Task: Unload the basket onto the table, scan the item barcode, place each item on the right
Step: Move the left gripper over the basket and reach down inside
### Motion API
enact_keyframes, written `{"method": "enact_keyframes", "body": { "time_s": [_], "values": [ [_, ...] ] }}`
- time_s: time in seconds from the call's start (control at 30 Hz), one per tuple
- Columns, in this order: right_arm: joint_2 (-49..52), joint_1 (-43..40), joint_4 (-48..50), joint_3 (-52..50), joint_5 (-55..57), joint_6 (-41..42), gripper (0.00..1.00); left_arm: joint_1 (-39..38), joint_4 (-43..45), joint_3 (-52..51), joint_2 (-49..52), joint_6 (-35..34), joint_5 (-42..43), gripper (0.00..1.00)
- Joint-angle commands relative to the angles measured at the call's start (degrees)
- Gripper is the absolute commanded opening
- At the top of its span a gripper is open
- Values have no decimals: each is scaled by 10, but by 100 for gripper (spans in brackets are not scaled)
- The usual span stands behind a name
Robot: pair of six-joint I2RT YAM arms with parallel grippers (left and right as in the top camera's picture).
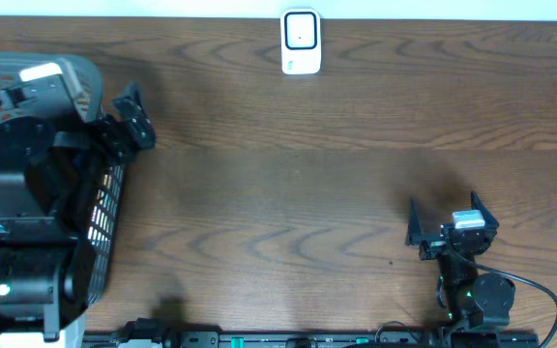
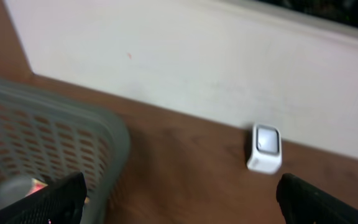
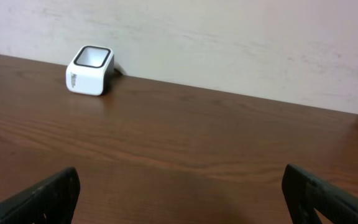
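At nine o'clock the basket (image 1: 107, 208) holds a pale item (image 1: 42, 74), probably the one to scan. The left gripper (image 1: 135, 114) hangs open and empty at its rim, I think ready to reach in. The scanner (image 1: 301, 42) stands at twelve o'clock, window up. At four o'clock the right gripper (image 1: 443, 205) is open and empty.

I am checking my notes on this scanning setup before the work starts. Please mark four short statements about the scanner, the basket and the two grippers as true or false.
1. The white scanner stands at the far edge of the table. True.
2. The right gripper holds the scanner. False: it is open and empty, at the near edge, far from the scanner.
3. The grey basket sits at the left end of the table. True.
4. The left gripper is shut on an item. False: its jaws stand open and hold nothing, near the basket's rim.
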Motion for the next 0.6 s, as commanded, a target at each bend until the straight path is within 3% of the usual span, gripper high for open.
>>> {"method": "enact_keyframes", "body": {
  "time_s": [0.0, 0.57],
  "values": [
    [-3, 2, -2, 0, 2, 0, 99, 3, -1, 37, 0, 0, -51, 98],
    [-3, 2, -2, 0, 2, 0, 99, 3, 4, 54, 60, 33, -254, 98]
  ]
}}
